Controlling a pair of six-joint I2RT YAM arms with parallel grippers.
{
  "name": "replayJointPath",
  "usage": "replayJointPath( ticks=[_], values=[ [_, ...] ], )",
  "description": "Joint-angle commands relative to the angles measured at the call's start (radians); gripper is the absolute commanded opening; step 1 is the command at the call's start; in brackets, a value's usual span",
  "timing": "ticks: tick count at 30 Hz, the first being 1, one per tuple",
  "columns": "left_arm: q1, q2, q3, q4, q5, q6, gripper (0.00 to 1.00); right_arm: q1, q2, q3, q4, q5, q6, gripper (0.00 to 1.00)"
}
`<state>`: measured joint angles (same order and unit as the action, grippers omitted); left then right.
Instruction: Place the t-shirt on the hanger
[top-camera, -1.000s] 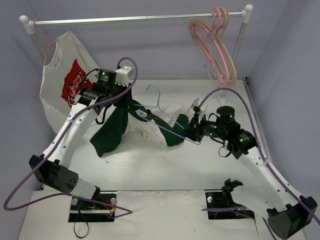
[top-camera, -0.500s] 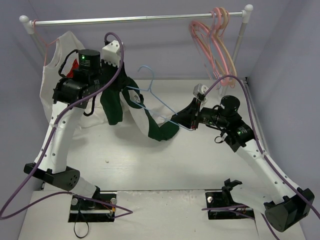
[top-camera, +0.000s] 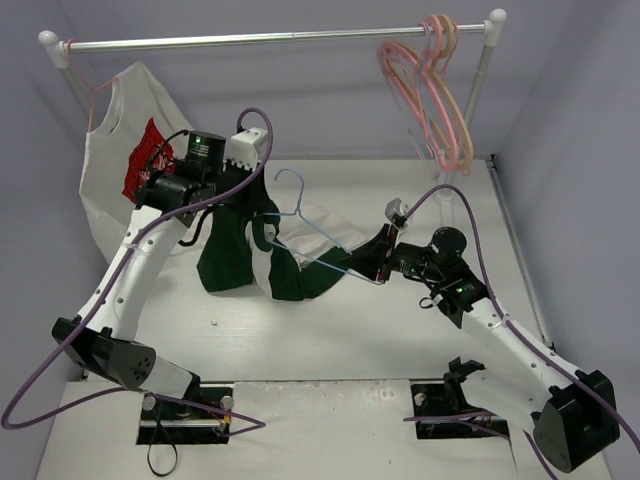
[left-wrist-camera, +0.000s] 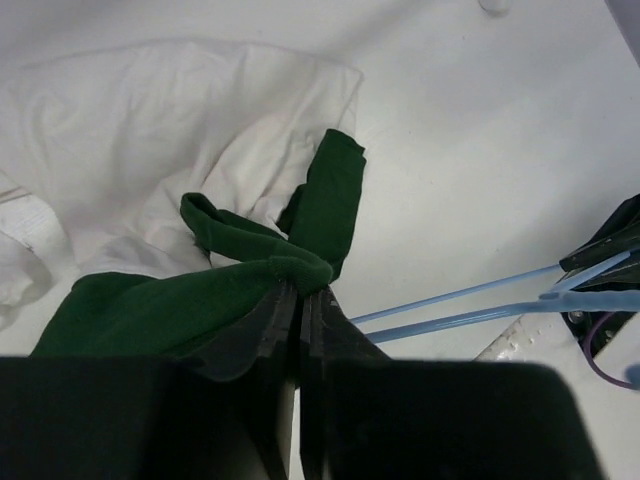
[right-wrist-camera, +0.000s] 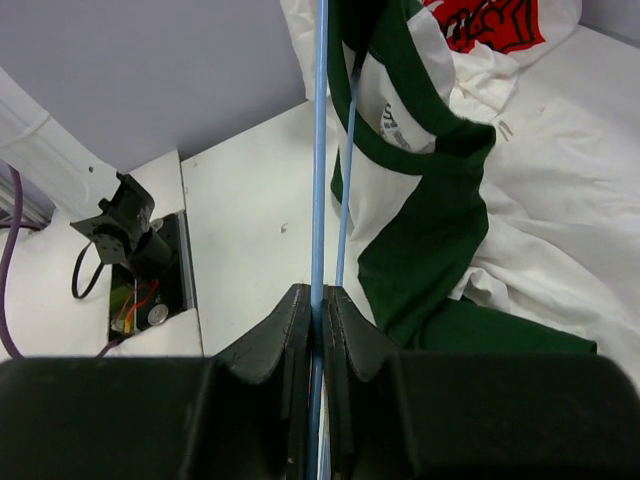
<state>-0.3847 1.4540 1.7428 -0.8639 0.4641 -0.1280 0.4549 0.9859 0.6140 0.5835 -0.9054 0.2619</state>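
The left tool (left-wrist-camera: 300, 296) is pinching a green fold of the t-shirt (left-wrist-camera: 150, 305), the rest draping on the counter (left-wrist-camera: 480, 150). The right tool (right-wrist-camera: 318, 300) is clamping the light-blue wire hanger (right-wrist-camera: 319, 150) beside the shirt's collar.

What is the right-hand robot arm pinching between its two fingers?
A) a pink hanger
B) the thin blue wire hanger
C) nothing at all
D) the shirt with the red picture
B: in the right wrist view the right gripper is shut on the blue wire of the hanger, which runs straight up from between its fingers.
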Motion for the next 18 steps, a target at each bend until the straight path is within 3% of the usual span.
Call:
replayJointPath(
  ticks=[1, 18],
  values=[
    [-0.017, -0.043, 0.011, 0.081, 0.09, -0.027, 0.0, 0.018, -0.016, 0.015, 0.3, 0.046, 0.025, 0.0],
    [-0.034, -0.106, -0.046, 0.213, 0.123, -0.102, 0.0, 0.01, 0.103, -0.056, 0.622, 0.183, 0.14, 0.0]
  ],
)
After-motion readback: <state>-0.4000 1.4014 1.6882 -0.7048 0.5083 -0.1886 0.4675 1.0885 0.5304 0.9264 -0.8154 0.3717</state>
